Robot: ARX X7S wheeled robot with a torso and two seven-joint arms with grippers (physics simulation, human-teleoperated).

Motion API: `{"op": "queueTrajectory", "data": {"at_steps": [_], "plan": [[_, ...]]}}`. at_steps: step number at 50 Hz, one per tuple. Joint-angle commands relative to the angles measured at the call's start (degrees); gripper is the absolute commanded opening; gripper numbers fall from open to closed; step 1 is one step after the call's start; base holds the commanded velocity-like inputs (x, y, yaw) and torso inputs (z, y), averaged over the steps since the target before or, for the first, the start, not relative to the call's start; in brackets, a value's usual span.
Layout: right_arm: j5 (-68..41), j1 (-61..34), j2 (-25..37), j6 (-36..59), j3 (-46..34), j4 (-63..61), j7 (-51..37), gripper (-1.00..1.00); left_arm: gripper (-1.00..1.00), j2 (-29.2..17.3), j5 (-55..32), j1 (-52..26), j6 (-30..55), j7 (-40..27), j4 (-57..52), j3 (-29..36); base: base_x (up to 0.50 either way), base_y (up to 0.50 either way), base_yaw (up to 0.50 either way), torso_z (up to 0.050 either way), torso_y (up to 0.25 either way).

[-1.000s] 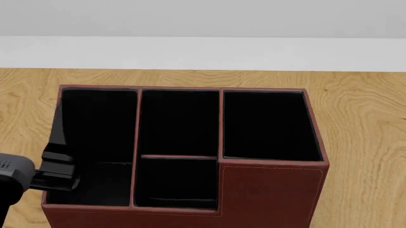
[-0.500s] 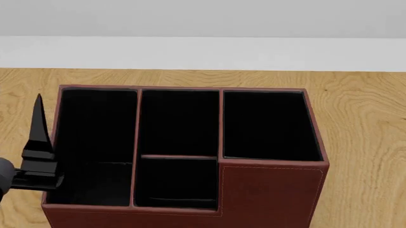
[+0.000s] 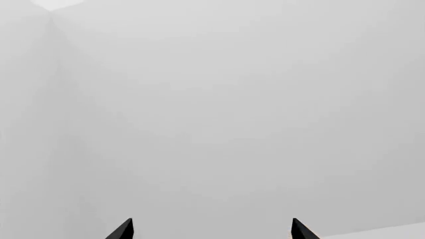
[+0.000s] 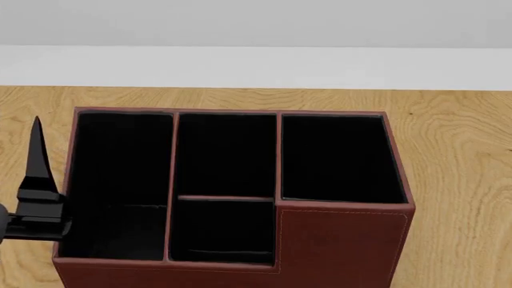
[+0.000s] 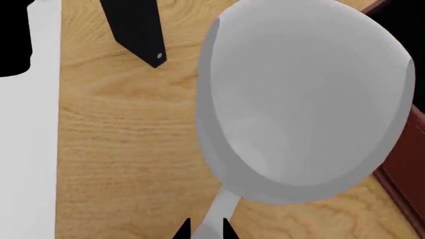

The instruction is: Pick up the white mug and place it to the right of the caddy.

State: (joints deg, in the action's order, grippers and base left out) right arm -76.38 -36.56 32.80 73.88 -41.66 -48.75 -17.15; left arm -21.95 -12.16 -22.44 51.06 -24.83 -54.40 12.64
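In the right wrist view the white mug [image 5: 299, 99] fills most of the frame, seen from its open top over the wooden table. Its thin loop handle [image 5: 216, 214] runs between the tips of my right gripper [image 5: 206, 230], which is shut on it. A strip of the caddy's reddish-brown wall [image 5: 401, 169] lies right beside the mug. The head view shows the caddy [image 4: 344, 246] with its black compartments, but neither the mug nor the right gripper. My left gripper [image 3: 211, 230] is open and faces a blank wall. One of its fingers [image 4: 37, 156] stands just left of the caddy.
The wooden table [image 4: 464, 156] extends right of the caddy and behind it to a white wall [image 4: 256, 66]. A black bar-shaped part [image 5: 136, 30] crosses the table near the mug in the right wrist view. A white strip [image 5: 33, 149] borders the table there.
The left gripper has drifted left, off the caddy's left compartment, and its finger now points up outside the caddy's left wall. The caddy has not moved.
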Motion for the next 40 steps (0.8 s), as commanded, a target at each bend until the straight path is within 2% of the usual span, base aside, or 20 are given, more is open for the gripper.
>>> {"op": "queueTrajectory", "data": {"at_steps": [1, 18, 40], "plan": [[-4.6, -2.2, 1.0, -0.5, 3.2, -1.7, -2.8, -1.00, 1.00, -0.1, -0.1, -0.3, 0.1, -0.3, 0.2, 0.3, 0.00, 0.00, 0.00, 0.000, 0.000], [-12.4, -6.0, 3.4, -2.5, 6.2, -3.0, -7.6, -1.00, 1.00, -0.4, -0.2, -0.4, 0.5, -1.0, -0.3, 0.5, 0.00, 0.00, 0.00, 0.000, 0.000], [-16.3, -10.4, 5.7, -4.9, 9.2, -0.7, -8.9, -1.00, 1.00, -0.8, -0.3, -1.1, 1.4, -1.8, -0.7, 0.9, 0.00, 0.00, 0.00, 0.000, 0.000]]}}
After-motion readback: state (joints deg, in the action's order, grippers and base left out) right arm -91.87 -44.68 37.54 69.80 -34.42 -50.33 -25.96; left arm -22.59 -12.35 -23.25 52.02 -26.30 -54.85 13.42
